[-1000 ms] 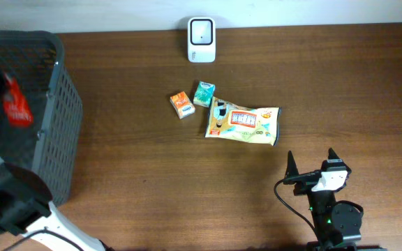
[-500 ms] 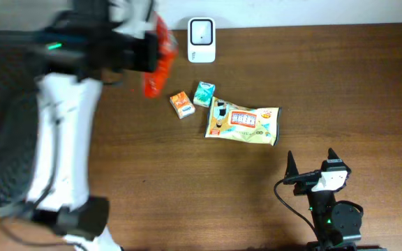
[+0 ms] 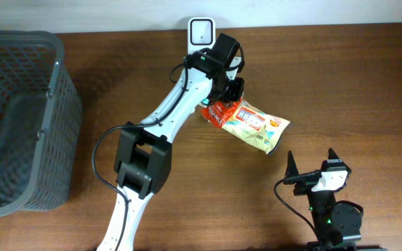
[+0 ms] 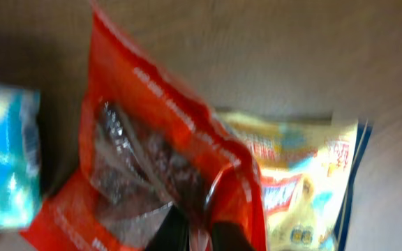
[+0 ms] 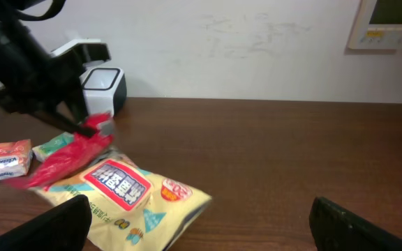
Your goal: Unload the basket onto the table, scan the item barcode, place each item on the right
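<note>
Red packet (image 3: 219,111) clamped in left pincer (image 3: 234,89), just in front of scanner (image 3: 202,31)
Packet's long axis runs diagonal, far end overlapping yellow bag (image 3: 258,127) on counter (image 3: 347,84); left arm nearer, right pincer (image 3: 311,166) wide, empty, well apart. Versus a second ago: packet out of basket (image 3: 54,77), yellow bag skewed

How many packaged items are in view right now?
4: red plastic pouch in left end effector; yellow snack bag partly beneath it; small teal carton and small orange carton nearby. Arm may hide more.

yellow bag (image 3: 258,127) lies before scanner (image 3: 202,33)
</note>
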